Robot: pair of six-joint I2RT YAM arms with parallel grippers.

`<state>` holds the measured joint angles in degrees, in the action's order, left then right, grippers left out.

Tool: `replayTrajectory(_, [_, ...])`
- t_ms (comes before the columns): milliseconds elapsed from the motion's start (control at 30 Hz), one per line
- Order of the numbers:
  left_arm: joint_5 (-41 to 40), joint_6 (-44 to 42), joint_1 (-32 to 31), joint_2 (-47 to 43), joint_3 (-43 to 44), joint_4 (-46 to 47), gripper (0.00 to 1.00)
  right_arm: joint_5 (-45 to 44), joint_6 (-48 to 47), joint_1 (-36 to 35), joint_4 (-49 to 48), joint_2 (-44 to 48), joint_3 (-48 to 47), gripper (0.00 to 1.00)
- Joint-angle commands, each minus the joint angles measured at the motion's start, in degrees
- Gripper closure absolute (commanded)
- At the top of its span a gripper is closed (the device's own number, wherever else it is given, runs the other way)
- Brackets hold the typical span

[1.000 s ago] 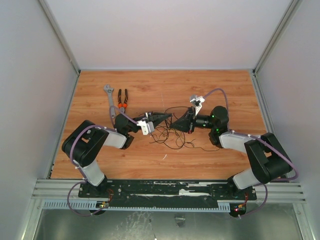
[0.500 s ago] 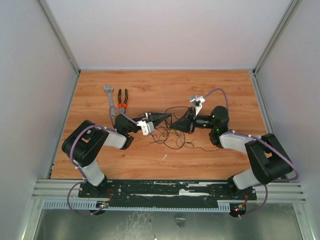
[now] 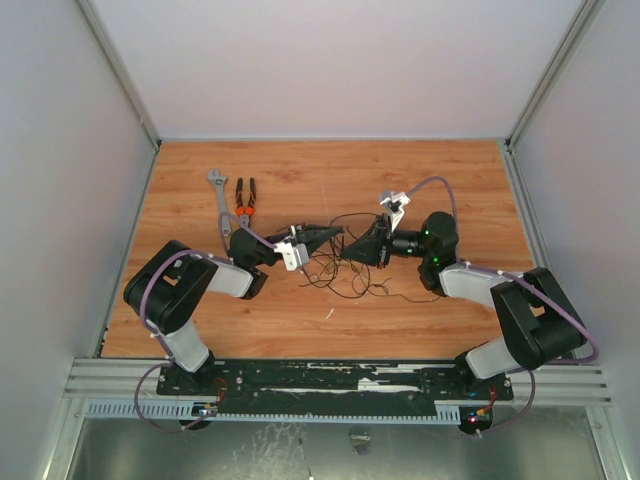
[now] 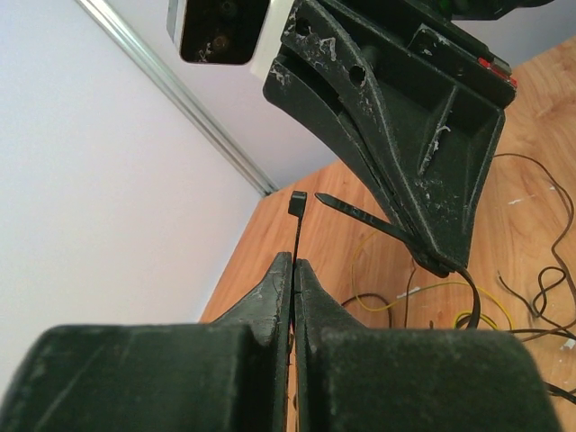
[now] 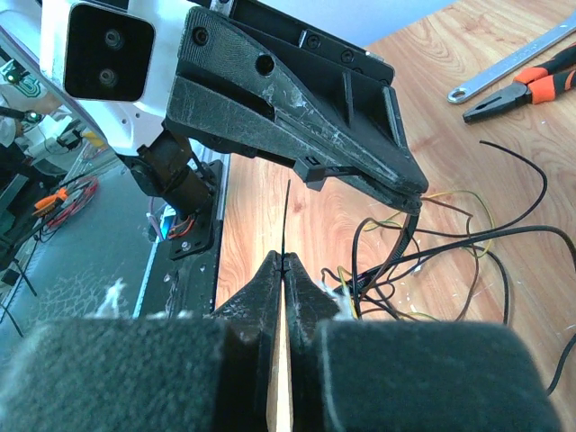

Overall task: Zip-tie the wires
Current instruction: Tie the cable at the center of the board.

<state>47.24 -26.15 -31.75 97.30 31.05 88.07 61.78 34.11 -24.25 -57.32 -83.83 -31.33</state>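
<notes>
1. Black plastic strip, count one: a single zip tie (image 4: pixel 298 203), bent into a loop rather than lying straight. There is one tangle of wires (image 3: pixel 345 272) in black and olive-yellow strands; the strands are too thin and crossed to count.
2. Two tools are in use. The left tool (image 4: pixel 292 266) has its jaws closed on the head end of the zip tie, and the square head stands just clear of the fingertips. The right tool (image 5: pixel 282 263) has its jaws closed on the thin tail end.
3. Location: the zip tie sits between the two tool tips near the middle of the worktop (image 3: pixel 450 170). The wires spread beneath the tips and on their near side.
4. Surroundings: one pair of orange-handled pliers (image 3: pixel 245 197) and one wrench (image 3: pixel 218 203) lie side by side at the far left, well apart from the wires. From above, the tools hide nearly all of the zip tie. In each wrist view the opposite tool fills much of the frame.
5. Orientation: the tools face each other, the left pointing right and the right pointing left.
   - The head end's long axis runs straight out along the left tool's fingers.
   - The tail's pointed tip aims at the head and sits just beside it, not entered.
   - The bend of the band drops to the wires. It appears to pass around some strands, but this cannot be confirmed.
</notes>
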Motion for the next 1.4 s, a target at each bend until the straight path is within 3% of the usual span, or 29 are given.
replayTrajectory(0, [-0.5, -1.7, -0.4, -0.6, -0.9, 18.6, 1.0, 1.0, 1.1, 0.6, -1.5, 0.3, -0.8, 1.0])
replayTrajectory(1367, [-0.6, -2.0, -0.9, -1.2, -1.0, 18.6, 1.0, 1.5, -0.1, 1.0, 0.1, -0.1, -1.2, 1.0])
